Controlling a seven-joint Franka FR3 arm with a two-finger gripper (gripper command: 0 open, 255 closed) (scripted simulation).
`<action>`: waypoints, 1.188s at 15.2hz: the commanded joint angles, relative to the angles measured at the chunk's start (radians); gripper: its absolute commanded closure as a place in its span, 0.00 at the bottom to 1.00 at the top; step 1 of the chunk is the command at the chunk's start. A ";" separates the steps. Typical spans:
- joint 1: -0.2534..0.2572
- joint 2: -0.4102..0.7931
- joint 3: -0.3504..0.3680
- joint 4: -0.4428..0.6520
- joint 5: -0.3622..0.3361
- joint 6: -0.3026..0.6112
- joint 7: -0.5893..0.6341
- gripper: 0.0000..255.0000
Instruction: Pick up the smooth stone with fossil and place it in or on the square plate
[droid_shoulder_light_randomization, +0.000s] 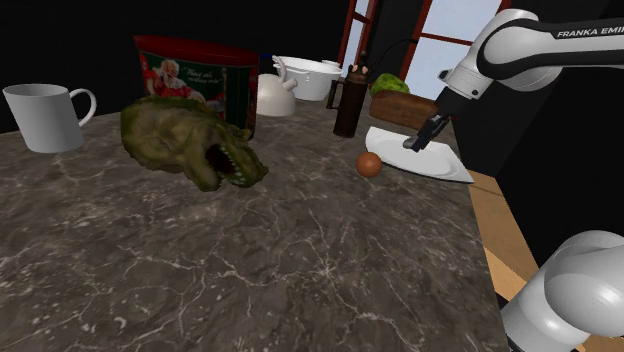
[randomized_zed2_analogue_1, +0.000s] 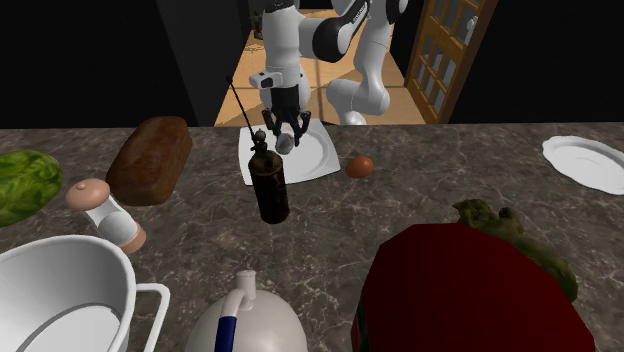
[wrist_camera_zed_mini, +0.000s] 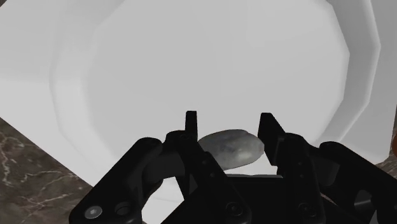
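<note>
Wrist view, closest in: the black gripper (wrist_camera_zed_mini: 229, 126) is clamped on a smooth stone (wrist_camera_zed_mini: 230, 146), one of its fingers (wrist_camera_zed_mini: 191, 130) pressing each end, so the jaws stand at the middling width the stone sets (its surface reads as mottled grey). Directly beyond it lies the white square plate (wrist_camera_zed_mini: 191, 57), and past the plate's edge a corner of the dark veined marble counter (wrist_camera_zed_mini: 25, 162) shows. Whether the stone rests on the plate or hangs just clear of it, I cannot tell.

From the shoulder view, the nearest thing on the counter is a green dinosaur head (droid_shoulder_light_randomization: 190, 148) with its mouth open. A white mug (droid_shoulder_light_randomization: 45, 115) stands to that view's left of it. Farther along, a small brown ball (droid_shoulder_light_randomization: 369, 164) sits just beside the plate, on the side toward the dinosaur head. The arm reaches down over the plate, which lies at the counter's edge on that view's right.

Behind the plate stands a dark bottle (droid_shoulder_light_randomization: 348, 100), with a brown loaf (droid_shoulder_light_randomization: 405, 108) beside it. A red tin (droid_shoulder_light_randomization: 195, 78) bearing a Santa picture rises behind the dinosaur head. Farthest back are a white teapot (droid_shoulder_light_randomization: 275, 95) and a white pot (droid_shoulder_light_randomization: 310, 75).

The second exterior view adds a round white plate (randomized_zed2_analogue_1: 590, 162), well apart from the square one.
</note>
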 joint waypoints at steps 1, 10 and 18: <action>0.000 0.000 0.000 -0.001 0.000 0.001 0.000 1.00; -0.002 -0.008 0.000 0.026 -0.002 -0.034 0.001 0.00; -0.005 -0.024 -0.003 0.108 -0.007 -0.131 0.004 0.00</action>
